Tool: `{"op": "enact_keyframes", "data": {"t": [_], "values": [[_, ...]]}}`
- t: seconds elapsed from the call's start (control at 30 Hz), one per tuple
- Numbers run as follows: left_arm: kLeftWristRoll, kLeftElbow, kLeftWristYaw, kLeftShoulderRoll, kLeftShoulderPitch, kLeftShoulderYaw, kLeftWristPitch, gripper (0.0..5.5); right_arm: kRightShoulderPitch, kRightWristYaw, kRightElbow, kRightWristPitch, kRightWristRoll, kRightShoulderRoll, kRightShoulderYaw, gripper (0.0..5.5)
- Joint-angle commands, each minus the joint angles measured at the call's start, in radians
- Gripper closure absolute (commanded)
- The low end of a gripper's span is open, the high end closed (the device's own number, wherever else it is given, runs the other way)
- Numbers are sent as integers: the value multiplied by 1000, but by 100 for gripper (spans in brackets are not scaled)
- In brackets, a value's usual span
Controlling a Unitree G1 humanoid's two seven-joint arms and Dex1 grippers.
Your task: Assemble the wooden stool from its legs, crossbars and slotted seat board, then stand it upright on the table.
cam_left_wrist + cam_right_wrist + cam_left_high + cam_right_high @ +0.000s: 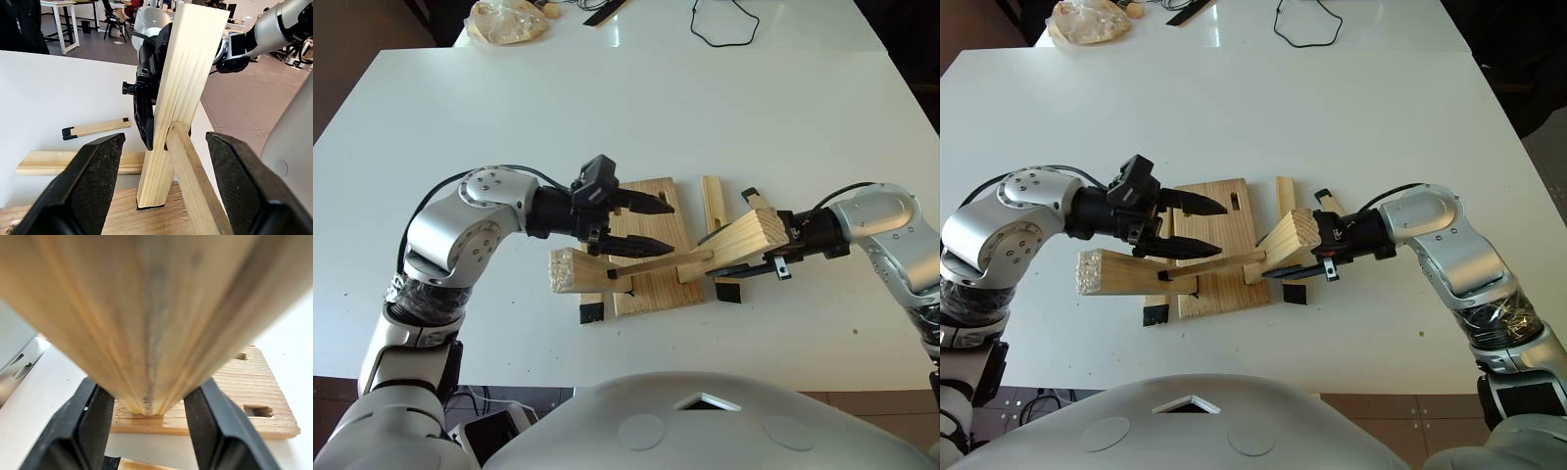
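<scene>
Head view: right end effector (744,233) clamped on the thick pale wooden leg (724,247), tilted over the flat slotted pine seat board (651,289) by the worktop's (460,127) near edge. Left end effector (673,227) fingers apart over the thin wooden crossbar (656,265). We'd pinch the crossbar before seating the leg. Open room lies toward the far edge.

Left wrist: crossbar (195,186) meets leg (183,88) between the spread fingers (93,181).

Right wrist: leg (146,308) gripped, board (254,396) beyond.

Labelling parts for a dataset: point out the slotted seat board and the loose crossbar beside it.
slotted seat board (1239,230): right eye view, on its bare top face.
loose crossbar (1284,199): right eye view, on the strip's middle.
</scene>
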Motion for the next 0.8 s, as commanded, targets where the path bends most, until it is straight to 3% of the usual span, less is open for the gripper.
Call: {"op": "enact_keyframes", "data": {"t": [0.03, 0.2, 0.47, 0.67, 0.8], "values": [[27, 15, 22, -31, -41, -25, 1, 241, 23, -13, 34, 26, -116, -9, 55, 347], [10, 8, 44, -60, -42, -19, 16, 241, 19, -9, 39, 20, -115, -12, 63, 347], [238, 194, 3, -14, 79, -180, -136, 241, -6, 16, 75, -1, -116, -19, 73, 347], [214, 259, 13, -44, 65, -172, -174, 241, -16, 26, 93, -11, -120, -20, 79, 347], [66, 165, 94, -94, -27, -36, -100, 241, -16, 22, 93, -11, -121, -19, 82, 347]]}}
